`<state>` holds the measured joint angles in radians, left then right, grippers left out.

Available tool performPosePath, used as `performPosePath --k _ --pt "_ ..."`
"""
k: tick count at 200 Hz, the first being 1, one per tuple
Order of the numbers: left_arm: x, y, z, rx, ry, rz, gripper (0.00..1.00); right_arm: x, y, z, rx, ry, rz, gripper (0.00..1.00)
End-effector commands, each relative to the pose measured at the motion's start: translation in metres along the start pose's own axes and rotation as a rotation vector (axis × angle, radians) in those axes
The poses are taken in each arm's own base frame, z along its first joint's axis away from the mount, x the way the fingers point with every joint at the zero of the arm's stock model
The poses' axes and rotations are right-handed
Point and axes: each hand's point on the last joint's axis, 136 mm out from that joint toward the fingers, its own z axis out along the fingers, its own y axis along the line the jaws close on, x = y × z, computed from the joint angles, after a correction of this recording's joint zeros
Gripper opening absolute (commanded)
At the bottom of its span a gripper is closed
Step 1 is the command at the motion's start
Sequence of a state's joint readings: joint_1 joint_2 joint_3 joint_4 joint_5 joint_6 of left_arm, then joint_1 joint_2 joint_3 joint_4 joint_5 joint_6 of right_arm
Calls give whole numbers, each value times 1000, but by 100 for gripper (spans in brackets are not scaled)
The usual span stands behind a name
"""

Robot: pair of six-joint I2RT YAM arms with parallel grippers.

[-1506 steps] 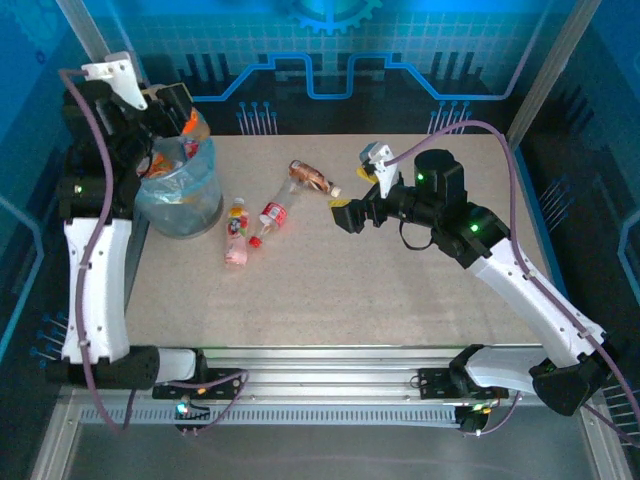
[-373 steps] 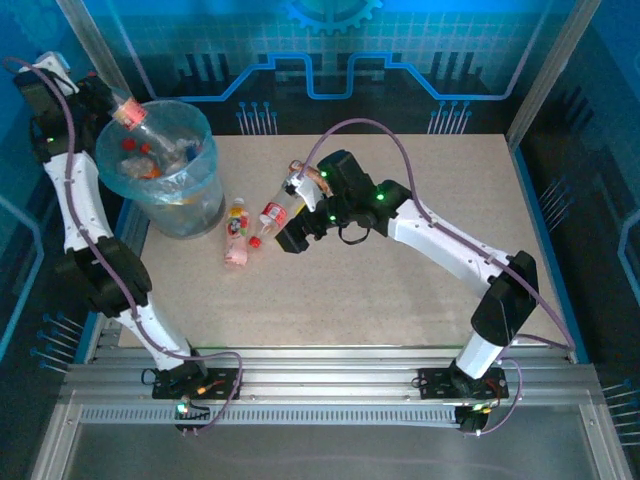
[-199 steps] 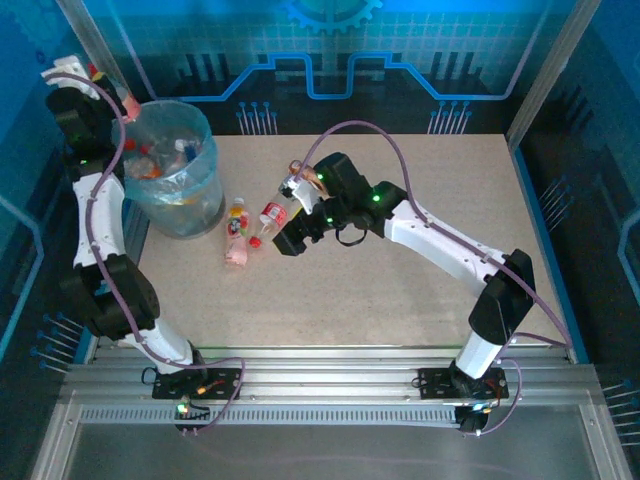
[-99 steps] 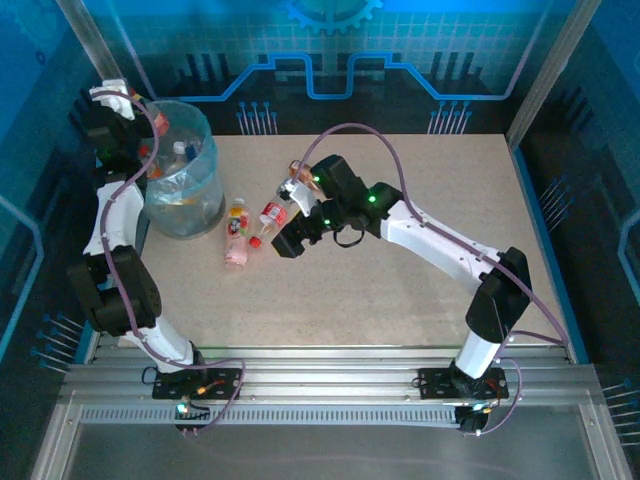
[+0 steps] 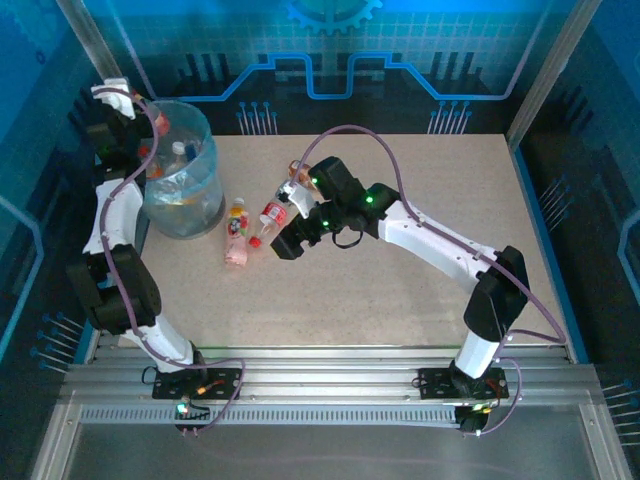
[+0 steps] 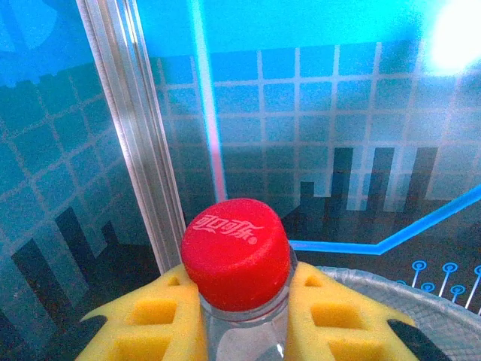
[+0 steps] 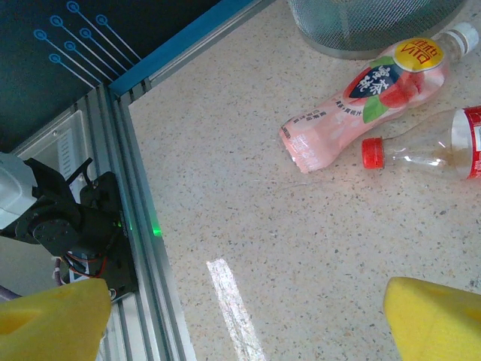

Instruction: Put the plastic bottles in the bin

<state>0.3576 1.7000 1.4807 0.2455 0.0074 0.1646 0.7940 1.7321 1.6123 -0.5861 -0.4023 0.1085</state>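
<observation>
While my left gripper (image 6: pixel 239 323) pinches a red-capped bottle (image 6: pixel 235 252) by its neck just beside the rim of the bin (image 5: pixel 195 200), my right gripper (image 7: pixel 244 316) hangs spread wide over the table (image 5: pixel 420 290); the pink bottle (image 7: pixel 361 98) and the red-label bottle (image 7: pixel 432 150) lie flat, side by side, between it and the bin.

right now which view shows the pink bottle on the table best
Right wrist: the pink bottle lies large and close, its label clear. Top external shows it small, near the bin.
</observation>
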Motion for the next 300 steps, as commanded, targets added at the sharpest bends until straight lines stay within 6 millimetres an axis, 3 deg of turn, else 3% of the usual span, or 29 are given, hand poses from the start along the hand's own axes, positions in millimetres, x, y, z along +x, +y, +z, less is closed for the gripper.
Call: performPosePath --k 1,36,116,153,214,237,262,300 --pt "145 -11 -1 47 468 35 0 -3 11 1 -29 9 -18 95" --pt "167 -27 -4 63 537 111 0 -1 11 1 -29 12 -22 95" --pt "226 -19 -16 23 748 65 0 7 10 5 -38 30 -21 95" --pt "228 -18 -20 31 754 32 0 8 10 6 -42 33 -18 95" --pt "149 -13 -10 4 624 -21 0 7 13 5 -51 30 -13 94" --pt "109 -10 -14 -15 552 -55 20 6 14 4 -54 27 -12 94" --pt "66 -8 -23 -27 466 -91 58 5 14 0 -43 23 -13 94" --pt "15 -2 -42 -51 370 -107 66 5 11 -4 -8 23 0 94"
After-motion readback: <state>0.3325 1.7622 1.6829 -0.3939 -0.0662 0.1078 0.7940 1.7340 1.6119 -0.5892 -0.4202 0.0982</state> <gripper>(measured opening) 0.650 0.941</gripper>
